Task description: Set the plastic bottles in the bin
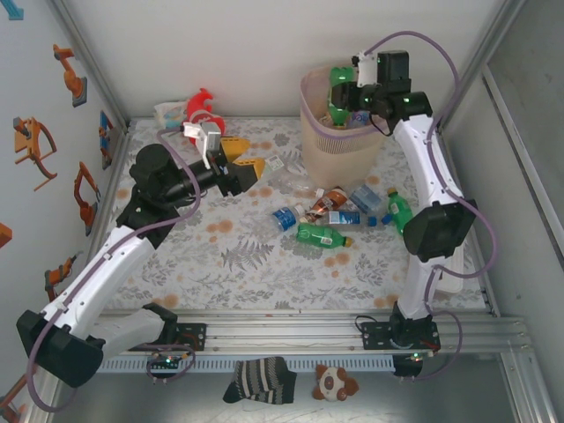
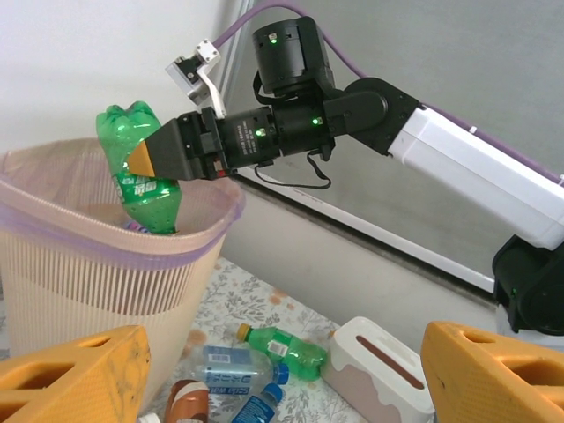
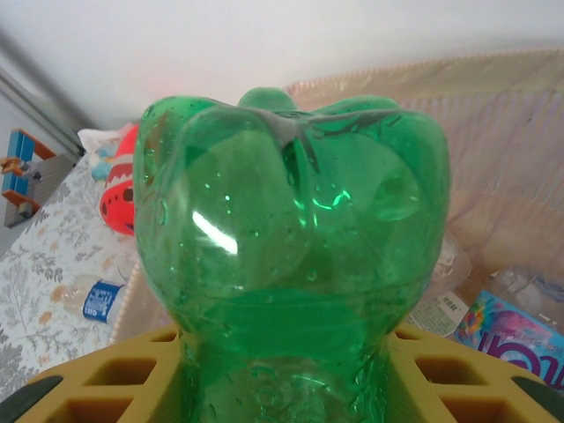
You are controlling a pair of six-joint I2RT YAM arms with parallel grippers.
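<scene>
Bin (image 1: 328,152) stands just right of centre. Right gripper (image 2: 144,160) clamps a green bottle (image 2: 134,123) upside-down over it, lower end apparently inside the rim. Left gripper (image 1: 253,166) gapes empty, left-centre. Loose bottles (image 1: 322,234) lie near the bin.

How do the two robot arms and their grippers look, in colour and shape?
The left arm and right arm have white links and black joints with small green lights. A purple cable loops along each. The left gripper and right gripper have blocky orange fingers with hollow cells; a small white camera sits by the wrist.
</scene>
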